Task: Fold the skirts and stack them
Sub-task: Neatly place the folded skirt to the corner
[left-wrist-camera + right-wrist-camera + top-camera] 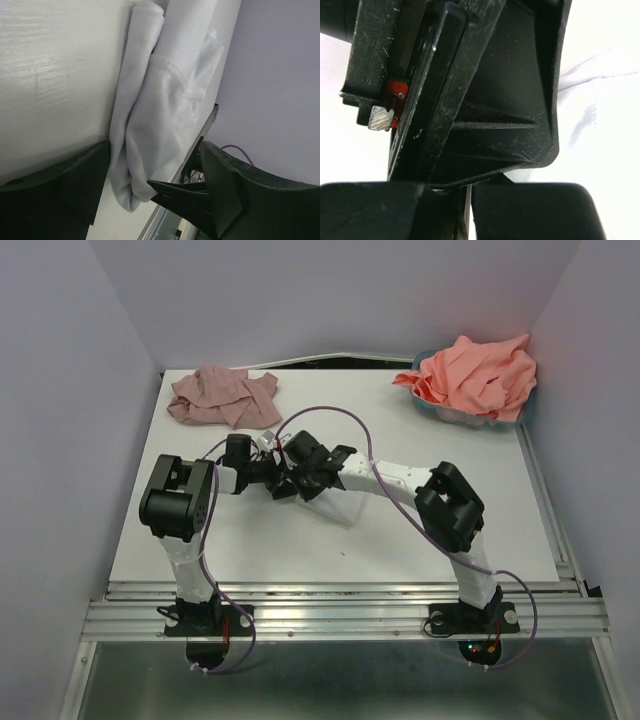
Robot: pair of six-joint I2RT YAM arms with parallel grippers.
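Note:
A pale white skirt (165,115) hangs bunched in the left wrist view, between the wide-apart fingers (227,185) of my left gripper (152,175), which is open around it. My right gripper (469,192) is shut, and its pointed tips pinch the lower fold of that skirt. Seen from above, both grippers meet mid-table, left gripper (272,472) and right gripper (298,482), over the white skirt (340,505). A crumpled mauve-pink skirt (225,397) lies at the back left. Coral cloth (478,375) is heaped at the back right.
The coral cloth sits in a teal basket (527,412) at the back right corner. Purple walls close in the table on the left, back and right. A metal rail (340,618) runs along the near edge by the arm bases.

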